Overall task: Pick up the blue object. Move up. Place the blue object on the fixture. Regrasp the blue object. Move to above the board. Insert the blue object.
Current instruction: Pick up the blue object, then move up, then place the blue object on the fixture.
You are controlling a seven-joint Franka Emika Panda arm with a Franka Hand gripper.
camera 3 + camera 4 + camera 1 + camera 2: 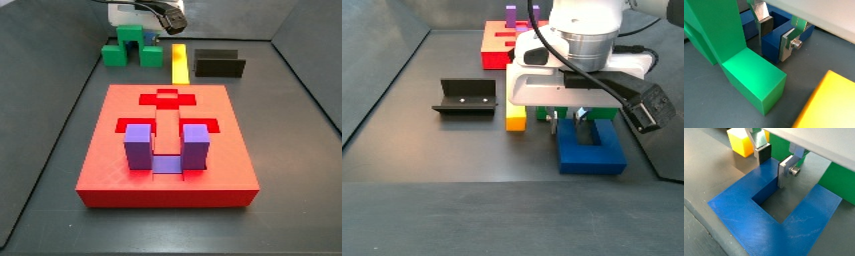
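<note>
The blue object (744,213) is a dark blue U-shaped block lying flat on the grey floor, also in a side view (592,150). My gripper (773,169) is lowered over it and straddles one prong (769,50). One pad sits against each side of that prong, so the gripper (775,42) is shut on it. The hand hides the gripper (572,122) from above. The black fixture (221,65) stands apart, to the side (465,98). The red board (134,170) lies further off. In that side view the blue object is visible in front of the green block, under the arm.
A green stepped block (751,75) stands right beside the held prong (132,45). A yellow bar (178,62) lies between the green block and the fixture (516,121). A purple U-shaped block (167,148) sits in the board's recess. Dark walls enclose the floor.
</note>
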